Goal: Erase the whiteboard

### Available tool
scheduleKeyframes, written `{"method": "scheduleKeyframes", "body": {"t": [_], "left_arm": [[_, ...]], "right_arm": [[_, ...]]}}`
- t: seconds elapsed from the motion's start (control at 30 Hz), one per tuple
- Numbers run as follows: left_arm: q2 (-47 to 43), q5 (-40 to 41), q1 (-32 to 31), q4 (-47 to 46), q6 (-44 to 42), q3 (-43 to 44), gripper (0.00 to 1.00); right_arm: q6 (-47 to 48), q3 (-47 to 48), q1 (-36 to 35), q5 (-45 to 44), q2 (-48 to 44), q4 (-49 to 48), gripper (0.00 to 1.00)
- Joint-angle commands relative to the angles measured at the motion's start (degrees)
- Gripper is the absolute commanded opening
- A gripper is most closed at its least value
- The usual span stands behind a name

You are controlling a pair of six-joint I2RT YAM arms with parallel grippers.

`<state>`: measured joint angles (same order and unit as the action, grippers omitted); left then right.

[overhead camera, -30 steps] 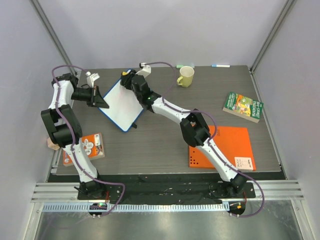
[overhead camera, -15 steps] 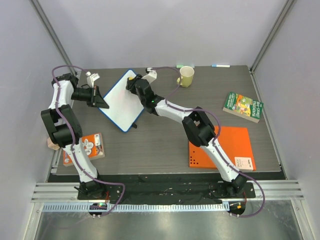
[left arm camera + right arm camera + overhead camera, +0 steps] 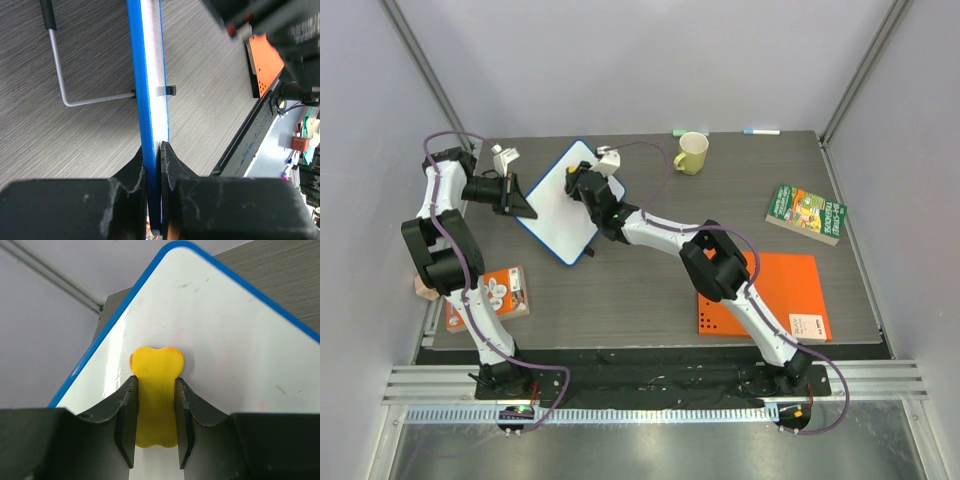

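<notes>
The whiteboard (image 3: 558,205), white with a blue rim, stands tilted at the back left of the table. My left gripper (image 3: 527,205) is shut on its left edge; the left wrist view shows the board edge-on (image 3: 148,90) between the jaws (image 3: 153,150). My right gripper (image 3: 582,187) is over the board's face, shut on a yellow bone-shaped eraser (image 3: 156,390) pressed against the white surface (image 3: 230,345). Faint pinkish marks remain near the eraser.
A yellow mug (image 3: 691,152) and a marker (image 3: 761,131) lie at the back edge. A green book (image 3: 806,212) is at the right, an orange sheet (image 3: 764,294) at front right, a small book (image 3: 490,295) at front left. A metal stand wire (image 3: 75,95) props the board.
My right gripper with the eraser has moved down the board's face, from its top corner toward the middle. The left gripper and the board have stayed in place.
</notes>
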<state>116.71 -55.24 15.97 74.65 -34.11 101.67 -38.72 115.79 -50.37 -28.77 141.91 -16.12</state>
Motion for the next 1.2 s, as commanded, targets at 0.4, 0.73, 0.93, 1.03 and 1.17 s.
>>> {"method": "scheduleKeyframes", "body": {"t": [0.4,0.73,0.93,1.03,1.17], "left_arm": [[-2.97,-4.43,-5.16,13.77,-9.49,-0.15,0.0],[-3.06,-4.26,-5.16,13.33,-8.78,0.02,0.0],[-3.76,-4.08,-5.16,13.41,-8.87,-0.5,0.0],[-4.12,-3.99,-5.24,13.33,-9.13,-1.21,0.0],[-4.21,-3.47,-5.24,12.98,-9.14,-1.74,0.0]], "right_arm": [[-2.24,-7.33,-12.82,23.33,5.58,4.25,0.01],[-4.96,-11.46,-9.5,14.72,3.12,4.25,0.01],[-4.54,-7.0,-5.18,6.11,3.29,9.17,0.01],[-3.3,-1.82,-3.43,4.34,4.95,12.25,0.01],[-3.91,2.59,-1.05,3.73,7.76,13.92,0.01]]}}
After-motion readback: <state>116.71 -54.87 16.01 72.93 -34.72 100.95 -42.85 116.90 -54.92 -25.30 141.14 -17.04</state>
